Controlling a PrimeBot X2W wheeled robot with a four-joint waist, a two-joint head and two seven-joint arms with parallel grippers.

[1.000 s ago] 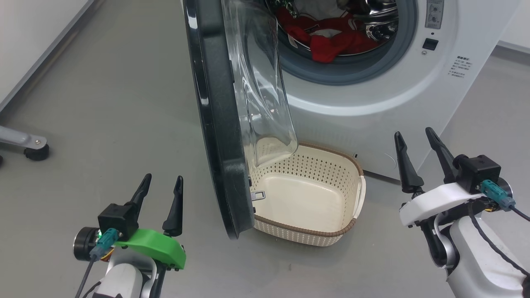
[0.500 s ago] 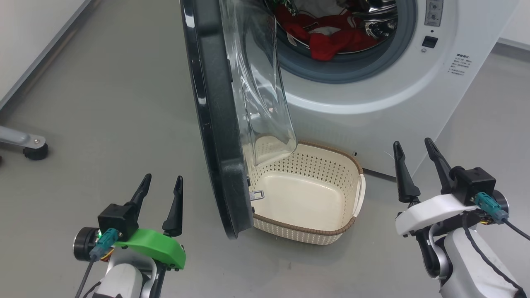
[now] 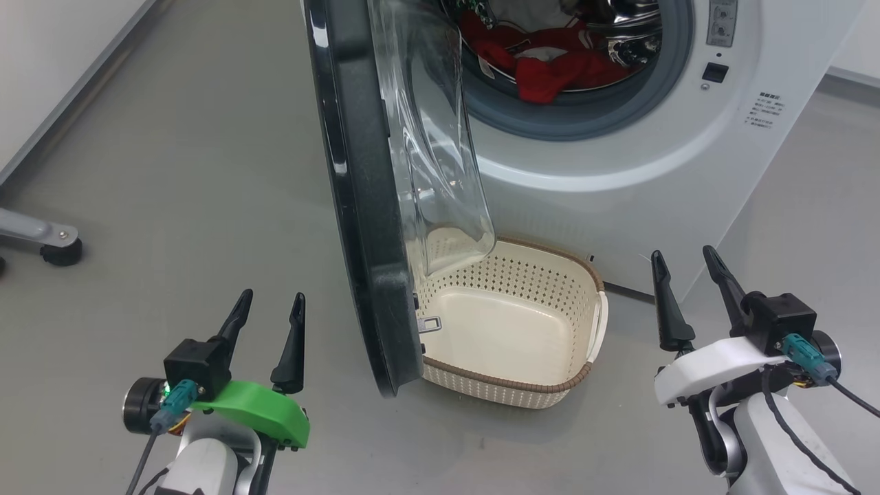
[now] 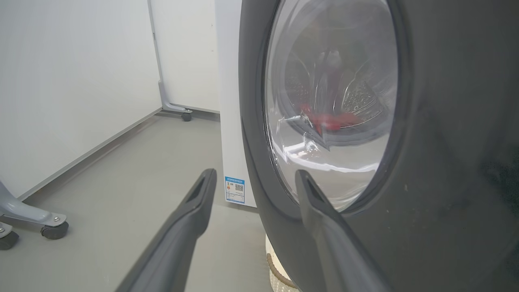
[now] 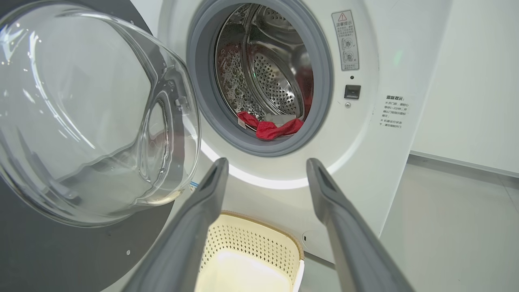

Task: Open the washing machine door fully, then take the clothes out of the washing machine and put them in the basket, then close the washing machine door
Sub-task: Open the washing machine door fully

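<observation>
Looking down, we find the washing machine door (image 3: 357,206) standing open, edge-on to us, with its clear glass bowl covering the left side of the basket (image 3: 509,385) in the head view. The basket sits on the floor at the foot of the washing machine (image 3: 619,179). The clothes (image 3: 550,69) lie at the mouth of the drum (red cloth with a little white showing). Our left gripper (image 3: 273,294) hovers left of the door, fingers spread wide and holding nothing. Our right gripper (image 3: 682,252) hovers right of the basket, equally wide and empty.
</observation>
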